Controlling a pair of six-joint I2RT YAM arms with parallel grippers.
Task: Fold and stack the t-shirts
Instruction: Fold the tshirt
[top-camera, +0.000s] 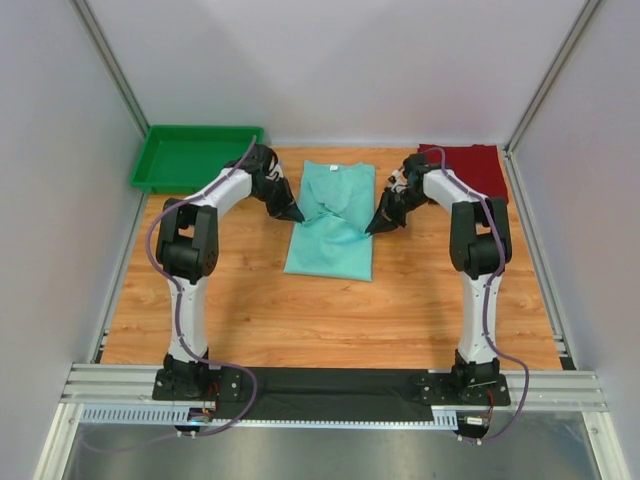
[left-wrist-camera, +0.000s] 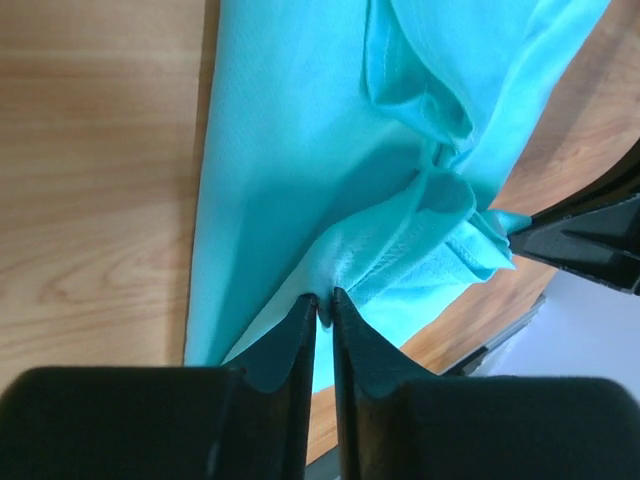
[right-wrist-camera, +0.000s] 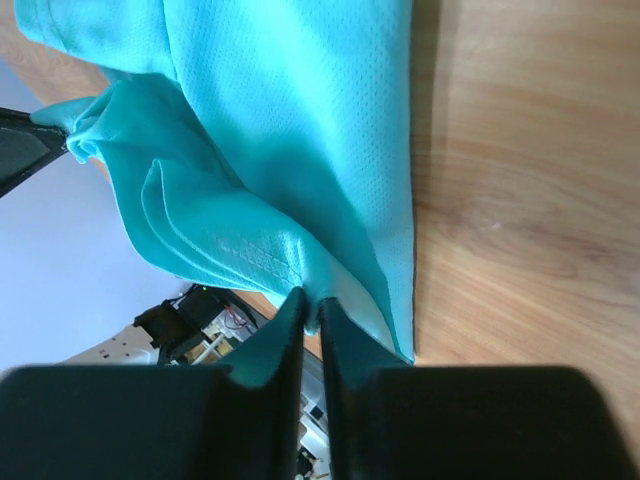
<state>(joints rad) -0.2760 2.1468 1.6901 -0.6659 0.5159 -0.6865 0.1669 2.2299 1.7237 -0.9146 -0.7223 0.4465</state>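
Left of centre, the left hand (top-camera: 297, 214) is pinching, almost fully closed, the left edge of the soft mint green cloth t-shirt (top-camera: 335, 255) lying mid-frame on the wooden tabletop (top-camera: 300, 320). The right hand (top-camera: 372, 229) is nipping the right edge likewise. Both hands are catching little cloth, so an uneven lift risks one slipping and the fold bunching. The plain dark red cloth t-shirt (top-camera: 475, 165) is lying at upper right.

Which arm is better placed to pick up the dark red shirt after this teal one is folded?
Right. The dark red shirt lies at the far right corner, just beyond the right gripper; the left gripper is across the teal shirt, which both pinch.
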